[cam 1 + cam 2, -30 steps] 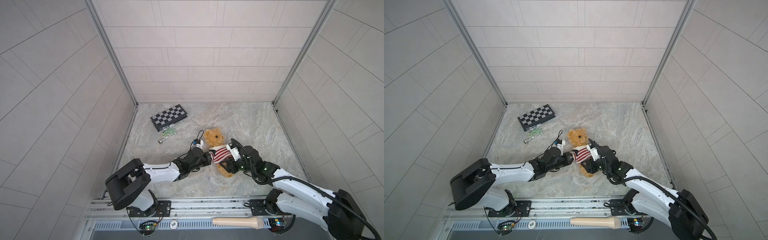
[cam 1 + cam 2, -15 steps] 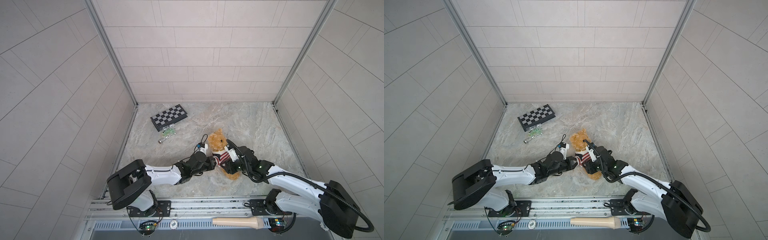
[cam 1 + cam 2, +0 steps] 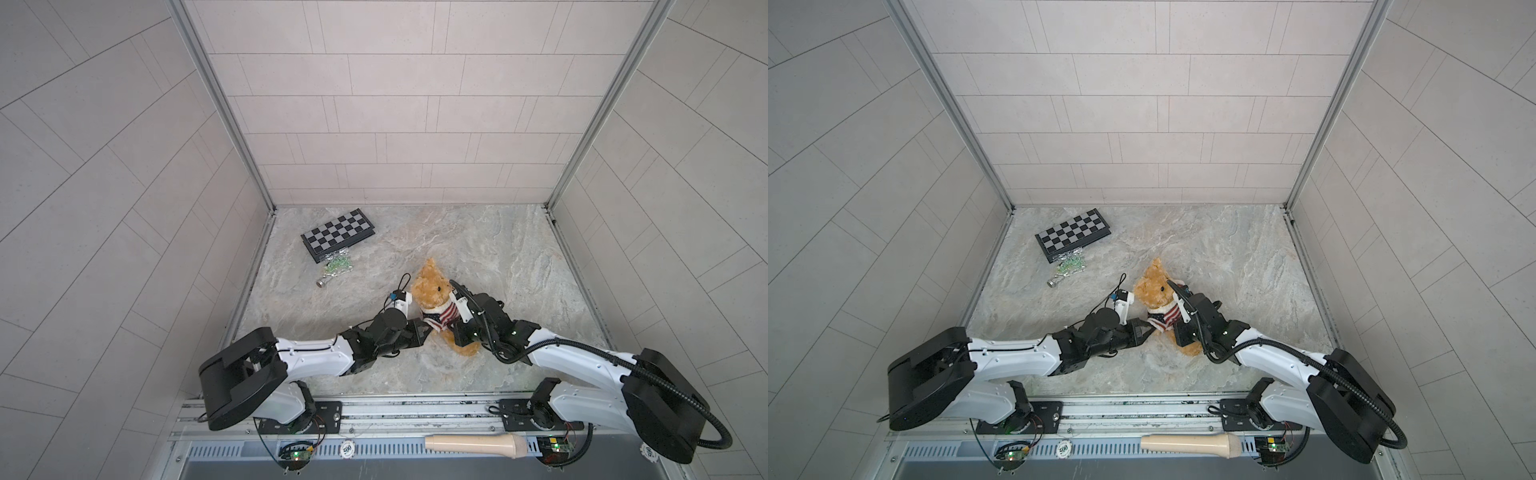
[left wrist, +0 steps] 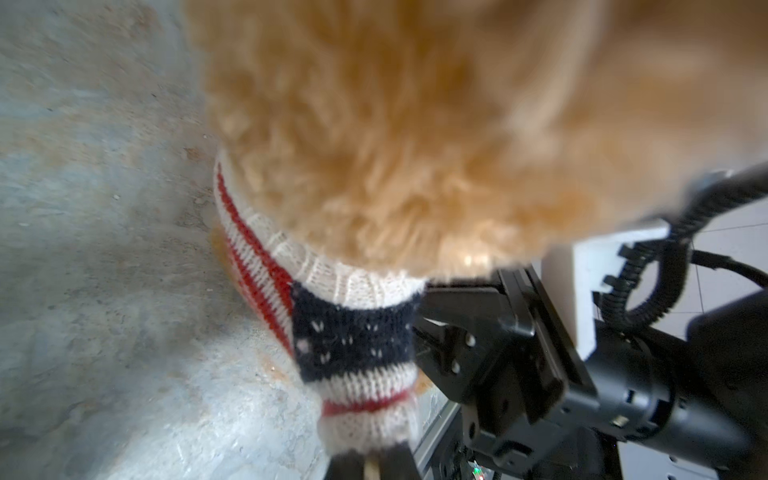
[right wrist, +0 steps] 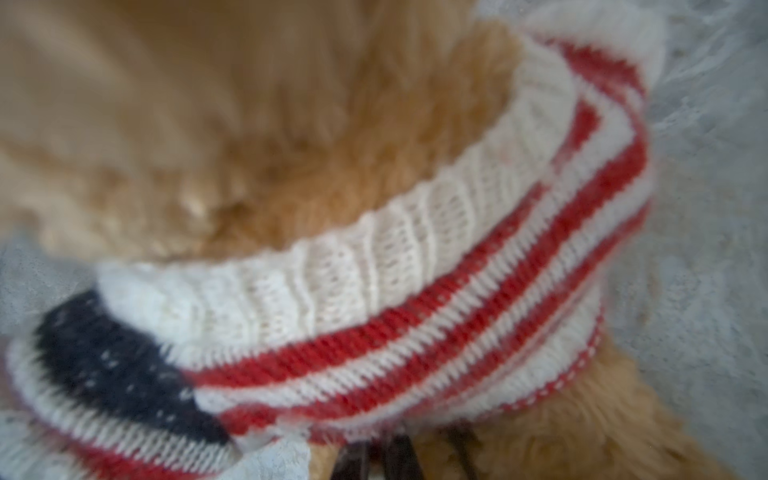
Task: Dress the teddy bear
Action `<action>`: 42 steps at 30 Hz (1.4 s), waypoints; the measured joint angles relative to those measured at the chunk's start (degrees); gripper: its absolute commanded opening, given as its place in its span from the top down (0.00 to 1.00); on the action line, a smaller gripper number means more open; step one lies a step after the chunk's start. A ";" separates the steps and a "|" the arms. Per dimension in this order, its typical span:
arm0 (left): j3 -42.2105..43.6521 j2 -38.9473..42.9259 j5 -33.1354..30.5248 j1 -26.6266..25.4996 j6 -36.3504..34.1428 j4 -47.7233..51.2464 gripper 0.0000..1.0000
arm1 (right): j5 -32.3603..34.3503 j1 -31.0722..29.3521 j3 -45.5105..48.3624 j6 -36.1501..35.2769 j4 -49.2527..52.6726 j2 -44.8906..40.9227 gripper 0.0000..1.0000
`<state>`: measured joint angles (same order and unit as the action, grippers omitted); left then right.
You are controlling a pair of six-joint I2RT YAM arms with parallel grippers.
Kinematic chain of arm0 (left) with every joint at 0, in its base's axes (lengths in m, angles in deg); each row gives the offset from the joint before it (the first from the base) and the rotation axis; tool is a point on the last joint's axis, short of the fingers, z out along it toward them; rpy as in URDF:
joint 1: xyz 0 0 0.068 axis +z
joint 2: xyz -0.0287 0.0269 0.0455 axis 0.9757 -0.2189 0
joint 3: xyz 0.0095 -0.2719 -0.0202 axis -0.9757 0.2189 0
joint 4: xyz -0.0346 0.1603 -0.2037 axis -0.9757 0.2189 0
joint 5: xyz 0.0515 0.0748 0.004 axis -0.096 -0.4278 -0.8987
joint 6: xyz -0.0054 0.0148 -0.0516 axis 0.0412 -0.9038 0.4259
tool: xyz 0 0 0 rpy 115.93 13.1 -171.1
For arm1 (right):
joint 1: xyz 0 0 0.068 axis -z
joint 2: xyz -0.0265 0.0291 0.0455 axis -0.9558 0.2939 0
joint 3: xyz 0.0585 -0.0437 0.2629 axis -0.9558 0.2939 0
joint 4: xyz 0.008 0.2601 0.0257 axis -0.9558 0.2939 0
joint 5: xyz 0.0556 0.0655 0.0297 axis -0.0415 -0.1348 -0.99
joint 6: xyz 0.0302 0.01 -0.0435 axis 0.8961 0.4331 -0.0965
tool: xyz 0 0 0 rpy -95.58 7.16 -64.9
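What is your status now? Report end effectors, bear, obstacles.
Both shut on sweater: left end effector, right end effector. Sweater bunched around teddy bear chest. Far chessboard apart, not in way.

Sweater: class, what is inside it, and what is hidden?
The bear's body fills the sweater; its head and a leg stick out. Whether its arms are in the sleeves cannot be seen.

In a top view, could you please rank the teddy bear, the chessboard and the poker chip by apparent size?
1. teddy bear and chessboard: about alike, bear partly covered.
2. poker chip: clearly smallest, though nearer the camera.
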<state>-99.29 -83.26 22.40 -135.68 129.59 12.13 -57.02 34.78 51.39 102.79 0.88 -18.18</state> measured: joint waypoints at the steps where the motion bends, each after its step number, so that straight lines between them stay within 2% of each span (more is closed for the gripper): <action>1: -0.02 0.17 0.72 0.02 -0.44 0.15 1.00 | 0.13 0.20 0.22 0.00 -0.02 -0.28 1.00; 6: -0.02 -0.17 6.01 0.66 -3.89 1.14 1.00 | 0.39 0.42 0.55 -0.02 0.61 -1.11 1.00; 12: -0.28 0.22 11.04 4.92 -10.69 7.02 1.00 | -0.61 0.42 0.55 -0.02 0.90 -1.46 1.00; 16: -1.81 3.41 8.48 5.46 -14.14 13.64 0.76 | -2.27 -0.37 0.55 1.11 0.04 -1.62 1.00; 24: -2.49 8.44 -1.40 1.60 -14.56 17.44 0.61 | -0.72 -5.16 -0.94 5.22 -1.29 -1.20 1.00; 30: -2.58 8.46 -7.41 -1.20 -13.35 20.55 0.62 | 0.11 -6.21 -0.94 7.19 -3.13 -0.02 1.00; 34: -3.96 7.06 -9.03 -1.38 -12.48 21.24 0.70 | 0.44 -6.49 -0.94 7.58 -3.50 -0.02 1.00; 40: -5.70 5.53 -9.90 -1.38 -12.31 21.24 0.71 | 1.09 -6.49 -0.83 7.61 -3.50 -0.50 1.00; 42: -5.99 5.35 -9.92 -1.38 -12.39 21.24 0.79 | 1.27 -6.49 -0.66 7.61 -3.50 -0.70 1.00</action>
<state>-105.28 -77.91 12.47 -137.06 117.20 33.37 -55.75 28.29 50.74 110.39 -2.62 -18.88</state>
